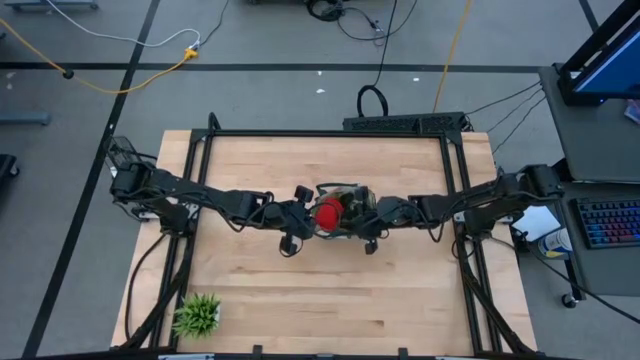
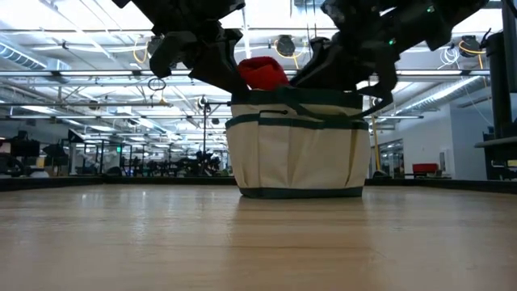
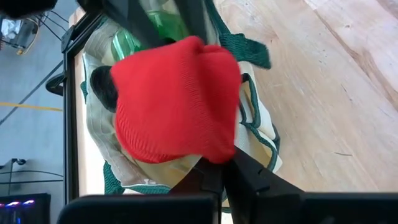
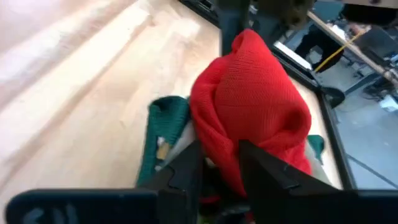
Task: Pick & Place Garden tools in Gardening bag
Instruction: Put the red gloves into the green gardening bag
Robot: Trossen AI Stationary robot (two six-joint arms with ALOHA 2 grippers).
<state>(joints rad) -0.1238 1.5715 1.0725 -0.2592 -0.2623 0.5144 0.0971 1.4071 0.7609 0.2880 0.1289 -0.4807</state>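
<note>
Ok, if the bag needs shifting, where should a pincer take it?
Take the gardening bag by its dark green top rim, coming straight down. It stands upright and open-mouthed, so the soft wall should pinch easily there. The left pincer and right pincer sit over the mouth at the red glove; clear that first.

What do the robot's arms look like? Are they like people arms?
Not really. Both arms are black and skinny, built from chunky jointed pieces with thin cables running along them. The left gripper and right gripper each end in two flat, dark fingers, like tongs.
</note>
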